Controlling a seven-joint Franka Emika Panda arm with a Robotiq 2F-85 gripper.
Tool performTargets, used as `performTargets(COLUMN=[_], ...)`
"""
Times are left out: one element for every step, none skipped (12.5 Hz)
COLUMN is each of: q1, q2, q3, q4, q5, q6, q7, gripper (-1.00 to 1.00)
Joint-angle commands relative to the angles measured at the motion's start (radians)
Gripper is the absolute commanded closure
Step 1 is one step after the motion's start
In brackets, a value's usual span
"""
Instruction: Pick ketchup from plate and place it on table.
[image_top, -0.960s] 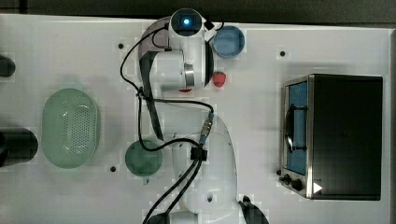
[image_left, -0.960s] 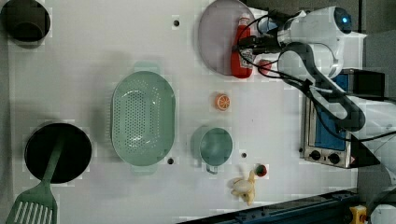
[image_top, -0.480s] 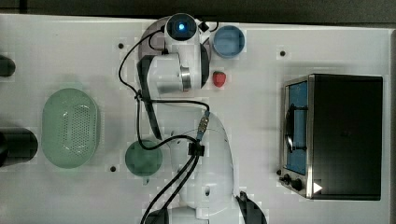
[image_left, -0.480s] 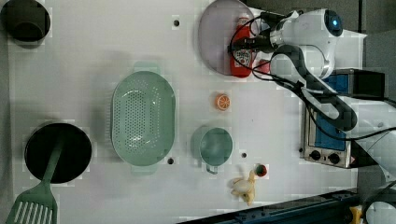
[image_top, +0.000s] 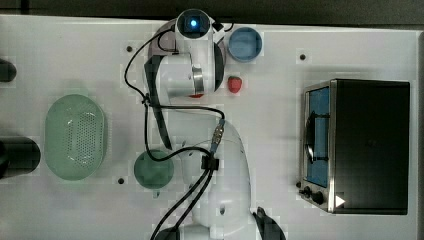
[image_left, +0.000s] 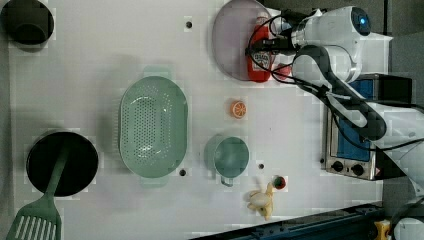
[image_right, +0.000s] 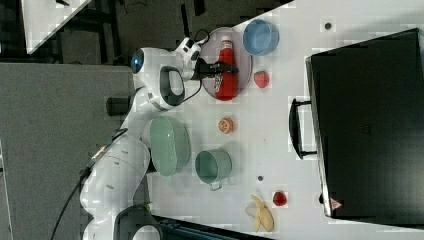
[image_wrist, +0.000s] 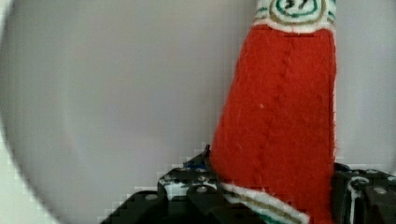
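The ketchup (image_left: 260, 50), a red squeeze bottle with a white label, lies on the pale lilac plate (image_left: 229, 40) at the far edge of the white table (image_left: 75, 75). My gripper (image_left: 262, 45) reaches across the bottle from the left view's right and is shut on its middle. In the right view the ketchup (image_right: 225, 75) lies along the plate (image_right: 244, 65) with the gripper (image_right: 223, 67) over it. Close up in the wrist view, the ketchup (image_wrist: 280, 116) sits squeezed between both fingers above the plate (image_wrist: 116, 93). In the top view my arm covers most of the bottle.
A blue bowl (image_top: 245, 44) and a strawberry (image_top: 234, 84) sit just beside the plate. Further off are an orange slice (image_left: 238, 109), a teal cup (image_left: 230, 156), a green basket (image_left: 153, 127), a toaster oven (image_top: 360, 145) and a black pan (image_left: 60, 162).
The arm has shifted slightly over the plate, and the jaws have gone from wide open to closed round the ketchup. The bottle still lies on the plate.
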Motion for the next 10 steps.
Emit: performTargets(q1=[-0.014, -0.021, -0.029, -0.040, -0.052, -0.065, -0.078, -0.091, -0.103, -0.113], q2=[-0.171, -0.211, -0.250, -0.289, -0.331, -0.372, -0.416, -0.462, -0.506, -0.548], q3=[-0.004, -0.004, -0.005, -0.007, -0.010, -0.014, -0.018, -0.019, -0.019, -0.019], q4=[0.026, 0.025, 0.019, 0.009, -0.008, -0.030, -0.064, -0.104, -0.147, -0.195], q5=[0.047, 0.067, 0.073, 0.073, 0.074, 0.074, 0.074, 0.075, 0.075, 0.075], q6=[-0.136, -0.185, -0.216, -0.237, -0.250, -0.265, -0.287, -0.299, -0.299, -0.299], q7=[-0.024, -0.024, -0.024, -0.022, -0.018, -0.013, -0.012, -0.010, -0.010, -0.010], gripper=[-0.15, -0.15, -0.15, -0.15, -0.15, -0.15, -0.15, -0.15, -0.15, -0.15])
